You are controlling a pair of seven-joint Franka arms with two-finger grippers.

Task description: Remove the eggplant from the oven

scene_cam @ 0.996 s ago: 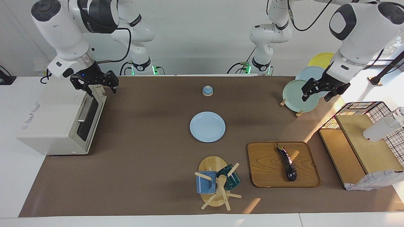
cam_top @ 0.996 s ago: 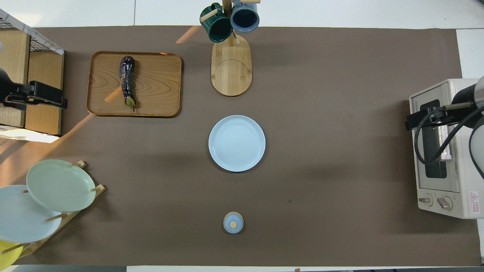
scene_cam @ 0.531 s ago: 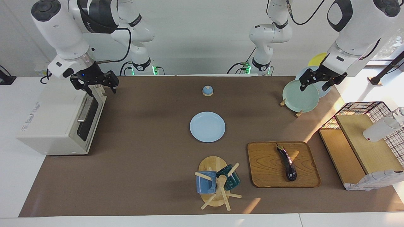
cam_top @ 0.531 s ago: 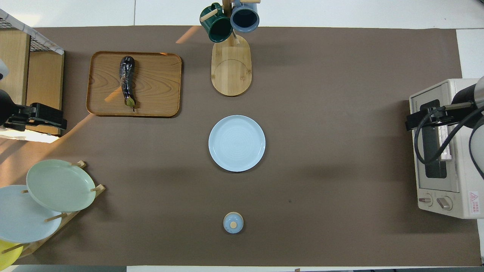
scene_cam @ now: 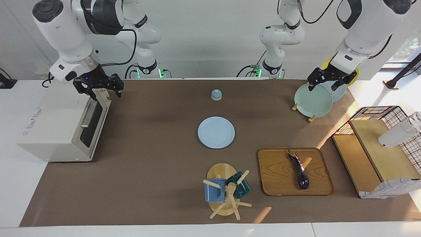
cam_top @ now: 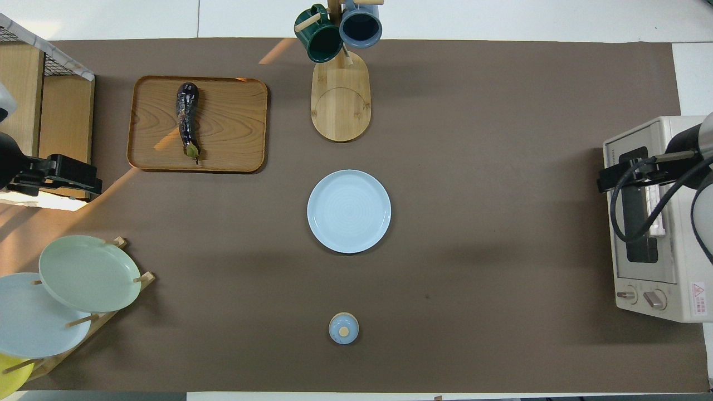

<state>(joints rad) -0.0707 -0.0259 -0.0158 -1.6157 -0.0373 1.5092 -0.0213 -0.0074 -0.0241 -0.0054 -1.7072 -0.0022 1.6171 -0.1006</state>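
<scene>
The eggplant (scene_cam: 298,171) (cam_top: 187,118), dark purple and glossy, lies on a wooden tray (scene_cam: 279,184) (cam_top: 234,128) toward the left arm's end of the table. The off-white oven (scene_cam: 56,121) (cam_top: 677,295) stands at the right arm's end with its glass door closed. My right gripper (scene_cam: 106,94) (cam_top: 613,179) hangs open over the oven's top front corner and holds nothing. By the wire basket's robot-side corner, my left gripper (scene_cam: 323,87) (cam_top: 83,181) is open and empty, well clear of the eggplant.
A light blue plate (scene_cam: 216,132) lies mid-table, with a small blue knobbed lid (scene_cam: 216,94) nearer the robots. A mug tree (scene_cam: 225,191) stands beside the tray. A plate rack (scene_cam: 312,100) and a wire basket with a wooden shelf (scene_cam: 378,148) fill the left arm's end.
The left gripper has drawn back toward the robots. The right arm has not moved.
</scene>
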